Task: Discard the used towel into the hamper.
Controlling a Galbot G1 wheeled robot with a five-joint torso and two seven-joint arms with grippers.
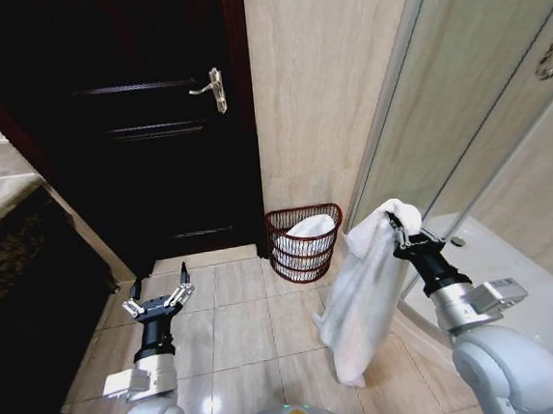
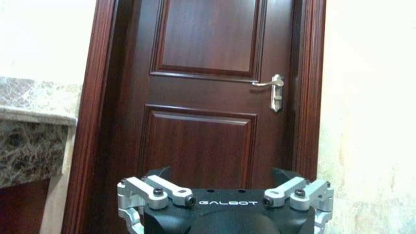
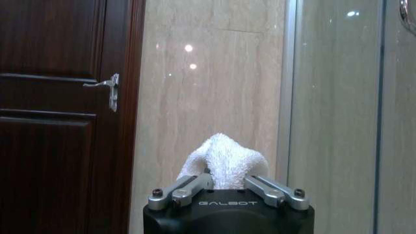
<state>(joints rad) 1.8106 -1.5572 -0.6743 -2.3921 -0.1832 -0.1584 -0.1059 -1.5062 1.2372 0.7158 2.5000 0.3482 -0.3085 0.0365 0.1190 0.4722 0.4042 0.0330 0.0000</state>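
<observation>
Towel [image 1: 361, 287] hangs from right pincer [image 1: 394, 222], beside hamper [image 1: 304, 243].

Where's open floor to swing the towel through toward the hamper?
Bare tiles lie between the open left gripper, the door and the hamper. It is crowded by the tub rim, where the towel hangs from the right gripper.
</observation>
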